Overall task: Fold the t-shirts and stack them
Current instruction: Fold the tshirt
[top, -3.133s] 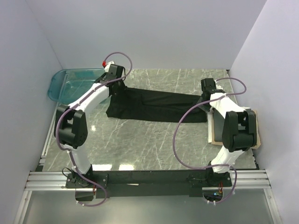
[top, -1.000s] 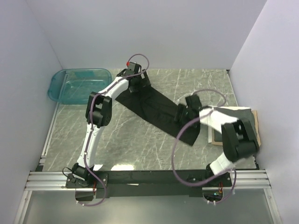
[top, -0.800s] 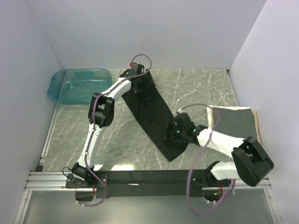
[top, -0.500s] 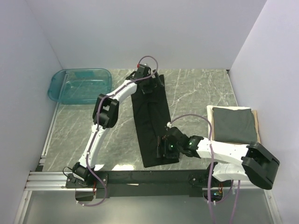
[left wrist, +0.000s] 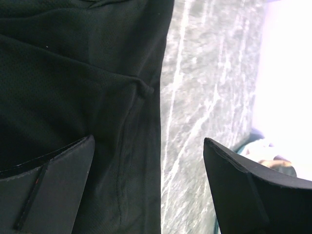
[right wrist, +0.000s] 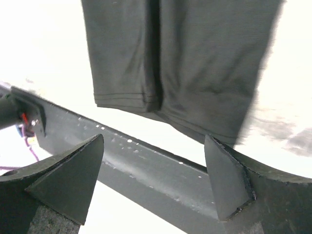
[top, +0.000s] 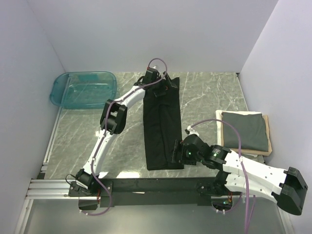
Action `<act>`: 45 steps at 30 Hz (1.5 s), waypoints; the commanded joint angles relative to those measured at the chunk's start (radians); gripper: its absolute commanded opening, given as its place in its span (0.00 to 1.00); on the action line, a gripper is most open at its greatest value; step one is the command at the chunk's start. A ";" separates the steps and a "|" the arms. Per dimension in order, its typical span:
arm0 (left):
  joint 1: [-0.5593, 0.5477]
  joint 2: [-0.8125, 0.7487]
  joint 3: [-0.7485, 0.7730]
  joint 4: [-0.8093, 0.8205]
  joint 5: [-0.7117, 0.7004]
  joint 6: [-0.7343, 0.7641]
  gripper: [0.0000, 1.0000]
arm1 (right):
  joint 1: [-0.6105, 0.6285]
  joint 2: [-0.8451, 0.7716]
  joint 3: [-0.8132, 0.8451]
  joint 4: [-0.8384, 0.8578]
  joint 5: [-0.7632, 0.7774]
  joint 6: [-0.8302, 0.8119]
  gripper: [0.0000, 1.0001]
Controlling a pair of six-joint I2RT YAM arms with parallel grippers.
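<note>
My left gripper (top: 163, 87) has its fingers spread, gripping nothing, over the far end of the black t-shirt (top: 162, 126). The shirt lies as a long folded strip from far to near on the marble table (top: 204, 97). My right gripper (top: 176, 153) is spread wide too, at the strip's near right corner, and the dark grey t-shirt (top: 245, 130) lies folded on the tan board (top: 242, 150) at the right.

White links, black joints, purple cables on left arm (top: 128, 95) and right arm (top: 254, 170); dark wedge-shaped jaws
</note>
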 commanded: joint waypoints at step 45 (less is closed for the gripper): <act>-0.492 -1.607 -1.765 -0.055 -0.329 -0.206 0.99 | -0.040 0.061 0.120 -0.084 0.130 -0.224 0.93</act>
